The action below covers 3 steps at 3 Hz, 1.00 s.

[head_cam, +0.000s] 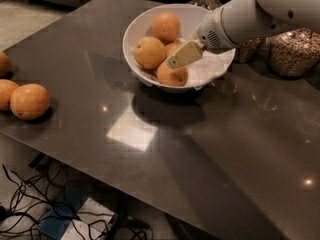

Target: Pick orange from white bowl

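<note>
The white bowl (131, 30) stands at the back middle of the dark table, with a crumpled white paper liner (212, 66) inside. It holds several oranges: one at the back (166, 27), one at the left (149, 52), one at the front (172, 76), and one in the middle, mostly hidden (172, 47). My gripper (179, 59) reaches in from the upper right on a white arm. Its beige tip sits inside the bowl, right above the front orange and in front of the middle one. It does not grip an orange.
Three loose oranges lie at the table's left edge, the nearest (30, 101) beside another (6, 91). Glass jars of grains (294, 51) stand at the back right behind the arm. Cables and a power strip (75, 219) lie on the floor below the front edge.
</note>
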### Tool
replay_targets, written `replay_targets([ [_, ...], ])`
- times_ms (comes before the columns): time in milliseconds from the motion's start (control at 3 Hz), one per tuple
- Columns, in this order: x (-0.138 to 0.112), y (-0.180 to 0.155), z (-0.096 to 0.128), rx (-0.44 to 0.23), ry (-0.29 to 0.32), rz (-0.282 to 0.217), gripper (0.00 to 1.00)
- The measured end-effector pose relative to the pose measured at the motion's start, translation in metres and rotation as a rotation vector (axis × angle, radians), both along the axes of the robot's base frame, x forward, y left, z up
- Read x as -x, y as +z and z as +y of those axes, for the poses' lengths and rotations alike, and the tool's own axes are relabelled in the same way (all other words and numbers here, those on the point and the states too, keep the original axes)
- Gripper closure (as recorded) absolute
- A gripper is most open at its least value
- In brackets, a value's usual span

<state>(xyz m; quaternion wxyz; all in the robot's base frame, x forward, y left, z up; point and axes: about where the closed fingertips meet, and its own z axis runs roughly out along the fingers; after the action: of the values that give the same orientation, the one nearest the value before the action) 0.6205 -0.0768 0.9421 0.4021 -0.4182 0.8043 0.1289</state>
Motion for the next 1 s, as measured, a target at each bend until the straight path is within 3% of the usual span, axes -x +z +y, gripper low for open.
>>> replay_targets([
  [333, -0.004, -0.008, 0.002, -0.003, -0.020, 0.019, 0.26],
  [1000, -0.004, -0.043, 0.007, -0.011, -0.055, 0.113, 0.26],
])
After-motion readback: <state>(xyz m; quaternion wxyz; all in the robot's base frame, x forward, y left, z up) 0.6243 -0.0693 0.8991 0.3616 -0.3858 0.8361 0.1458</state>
